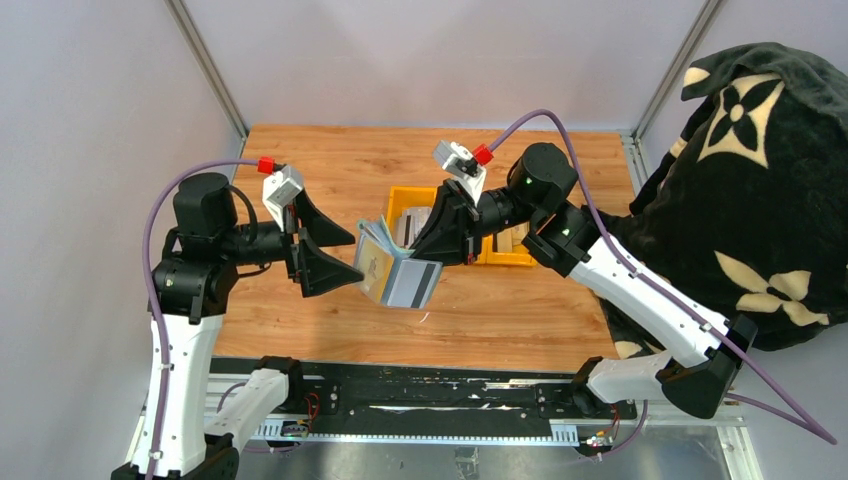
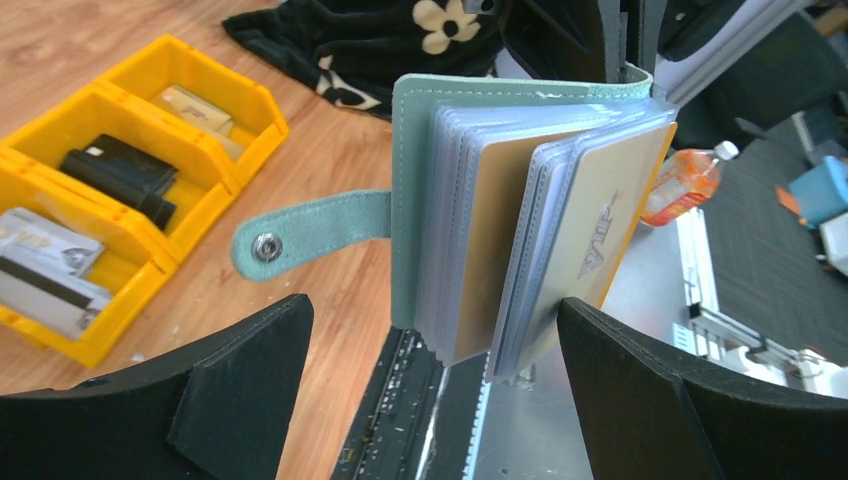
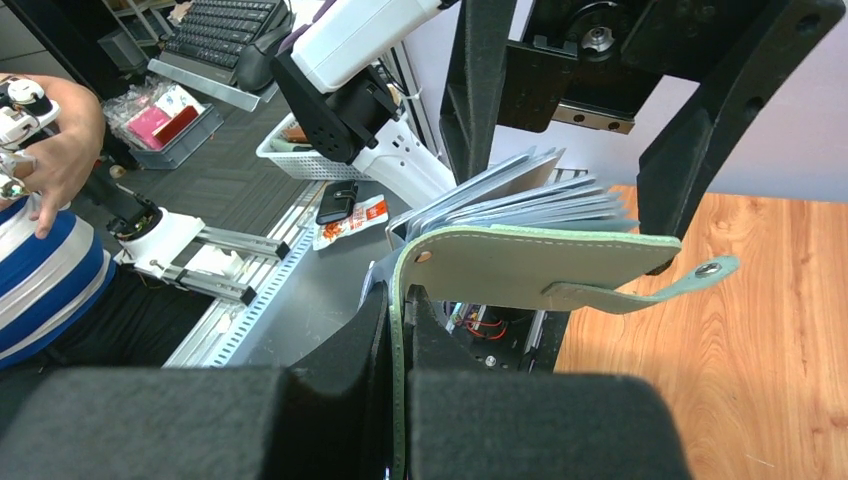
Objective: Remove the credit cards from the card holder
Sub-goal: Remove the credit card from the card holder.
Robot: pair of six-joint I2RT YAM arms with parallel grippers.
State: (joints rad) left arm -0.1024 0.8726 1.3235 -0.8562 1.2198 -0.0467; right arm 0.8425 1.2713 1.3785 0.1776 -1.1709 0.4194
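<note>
The sage-green card holder (image 1: 392,268) hangs in the air above the table, its clear pockets fanned open. My right gripper (image 1: 447,238) is shut on its cover, which shows as a thin green edge between the closed jaws (image 3: 400,335). In the left wrist view the holder (image 2: 412,200) shows tan/gold credit cards (image 2: 600,215) in its sleeves, and its snap strap hangs to the left. A silver-grey card with a black stripe (image 1: 416,284) faces up. My left gripper (image 1: 352,256) is open, its fingers (image 2: 240,390) on either side of the fanned pockets' lower edge, apart from them.
A yellow three-compartment bin (image 1: 400,197) lies behind the holder; it holds silver-grey (image 2: 45,270), black (image 2: 120,172) and tan cards. A black floral blanket (image 1: 760,200) is heaped at the right edge. The black rail (image 1: 420,390) runs along the table's near edge.
</note>
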